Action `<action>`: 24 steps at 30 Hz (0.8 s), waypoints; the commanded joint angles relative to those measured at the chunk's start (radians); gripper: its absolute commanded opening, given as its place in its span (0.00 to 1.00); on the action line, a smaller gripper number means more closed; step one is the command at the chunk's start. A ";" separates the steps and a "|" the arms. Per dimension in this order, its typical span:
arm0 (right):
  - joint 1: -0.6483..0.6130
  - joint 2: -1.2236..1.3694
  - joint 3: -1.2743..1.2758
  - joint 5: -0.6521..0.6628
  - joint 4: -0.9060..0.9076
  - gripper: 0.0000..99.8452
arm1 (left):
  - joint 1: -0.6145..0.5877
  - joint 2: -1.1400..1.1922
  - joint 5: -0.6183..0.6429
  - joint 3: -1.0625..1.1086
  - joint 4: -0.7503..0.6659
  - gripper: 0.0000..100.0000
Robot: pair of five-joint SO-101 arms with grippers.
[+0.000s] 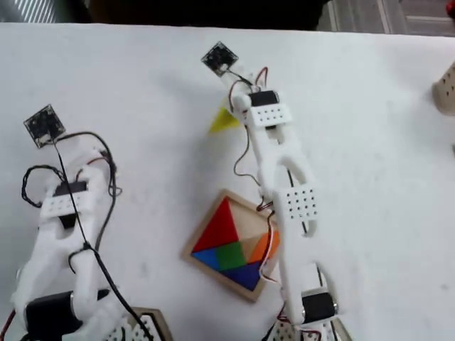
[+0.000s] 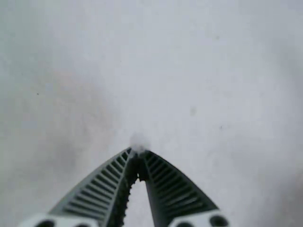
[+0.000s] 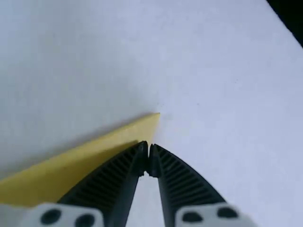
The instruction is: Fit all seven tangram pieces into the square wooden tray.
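Tray (image 1: 198, 236): square, wooden, flat on the white desk (image 1: 370, 142), turned so one corner points toward the arm bases.
- Pieces seated inside it, edges touching: red triangle (image 1: 220, 219) in the corner farthest from the arm bases; blue piece (image 1: 206, 257) on the tray's left; green piece (image 1: 229, 254) at the centre; orange piece (image 1: 260, 246) on the right; dark blue piece (image 1: 246, 274) in the nearest corner.
- Exact count of pieces in the tray is hard to read from the high view; the patch between red and orange may be a separate piece.

Yellow triangle (image 1: 224, 121): outside the tray, flat on the desk, well apart from it on the side away from the arm bases.

Right arm (image 1: 295, 202): runs past the right edge of the tray, partly over that corner, and ends beside the yellow triangle.
- Right pincer (image 3: 147, 152): clenched, fingertips together, nothing between them.
- The tips sit right at one edge of the yellow triangle; contact with it is not clear.

Left arm (image 1: 64, 206): well to the left of the tray, folded back.
- Left pincer (image 2: 138, 160): clenched, tips meeting, holding nothing, over bare desk.

Other: a beige perforated object (image 1: 445, 89) at the desk's right edge, far from the tray.
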 commanded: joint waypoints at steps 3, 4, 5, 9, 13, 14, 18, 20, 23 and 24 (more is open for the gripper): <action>-0.016 0.021 -0.157 0.129 0.410 0.02 | -0.004 -0.042 -0.011 -0.006 -0.025 0.02; -0.016 0.021 -0.167 0.153 0.461 0.02 | -0.004 -0.042 -0.011 -0.006 -0.025 0.02; -0.013 0.021 -0.178 0.158 0.506 0.02 | -0.004 -0.042 -0.011 -0.006 -0.025 0.02; 0.015 0.015 -0.201 0.158 0.641 0.02 | -0.004 -0.042 -0.011 -0.006 -0.025 0.02; 0.050 0.004 -0.336 0.038 0.707 0.02 | -0.005 -0.042 -0.011 -0.006 -0.025 0.02; 0.056 0.004 -0.390 -0.025 0.710 0.02 | -0.005 -0.042 -0.011 -0.006 -0.025 0.02; 0.021 0.025 -0.577 -0.203 0.713 0.02 | -0.008 -0.042 -0.011 -0.006 -0.025 0.02; -0.030 0.050 -0.617 -0.218 0.710 0.02 | -0.008 -0.042 -0.011 -0.005 -0.025 0.02; -0.084 0.094 -0.646 -0.221 0.693 0.02 | -0.008 -0.042 -0.011 -0.005 -0.025 0.02; -0.088 0.111 -0.646 -0.221 0.679 0.02 | -0.008 -0.042 -0.011 -0.005 -0.025 0.02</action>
